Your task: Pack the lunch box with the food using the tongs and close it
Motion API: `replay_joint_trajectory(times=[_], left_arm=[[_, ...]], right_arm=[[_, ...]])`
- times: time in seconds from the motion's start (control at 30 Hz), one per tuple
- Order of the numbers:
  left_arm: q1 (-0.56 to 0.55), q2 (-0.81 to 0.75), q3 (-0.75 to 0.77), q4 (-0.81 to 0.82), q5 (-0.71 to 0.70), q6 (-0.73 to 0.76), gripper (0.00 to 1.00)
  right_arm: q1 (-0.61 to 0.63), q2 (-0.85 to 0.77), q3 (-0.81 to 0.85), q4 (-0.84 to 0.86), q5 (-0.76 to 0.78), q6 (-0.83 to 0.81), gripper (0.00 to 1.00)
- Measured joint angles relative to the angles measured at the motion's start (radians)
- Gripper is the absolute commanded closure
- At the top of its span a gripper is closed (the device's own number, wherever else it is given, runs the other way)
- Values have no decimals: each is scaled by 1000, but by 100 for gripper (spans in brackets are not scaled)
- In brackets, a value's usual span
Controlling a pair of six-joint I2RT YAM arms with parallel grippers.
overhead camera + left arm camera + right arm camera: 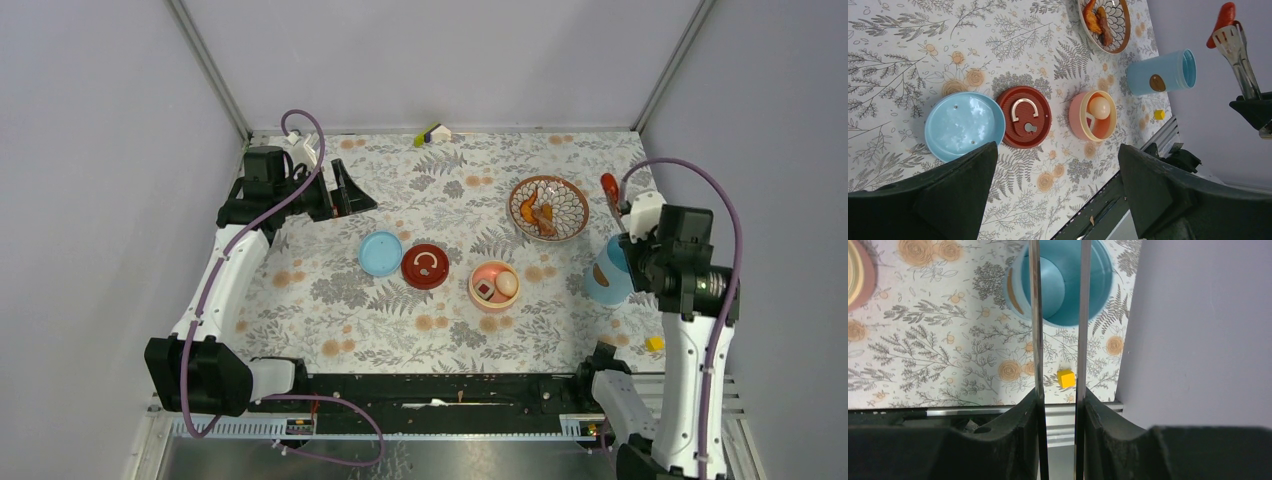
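The salmon-pink bowl point(494, 285) stands mid-table with a white egg point(507, 283) and a dark chunk point(485, 290) in it. The light-blue shell point(605, 275) stands upright at the right, its mouth open point(1063, 282). Left of the bowl lies the light-blue disc point(380, 253). My right gripper point(632, 228) point(1060, 395) is shut on the silvery tongs point(612, 195) point(1036, 315) above the shell. A red food piece point(1224, 17) sits at their tip. My left gripper point(335, 195) point(1058, 150) hangs open and holds nothing at the far left.
A patterned brown-rimmed dish point(575, 200) at the back right holds orange and brown pieces point(540, 212). A red-brown round lid point(426, 266) lies between disc and bowl. A small yellow cube point(654, 343) sits near the front right edge. The right wall is close.
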Motion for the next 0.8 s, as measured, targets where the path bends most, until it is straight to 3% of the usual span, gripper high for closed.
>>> replay_joint_trajectory(times=[0.33, 0.8], left_arm=[[0, 1, 0, 4, 37, -16, 1], [0, 1, 0, 29, 62, -31, 1]], right_arm=[[-144, -193, -90, -45, -24, 22, 75], [-167, -228, -221, -76, 1, 21, 72]])
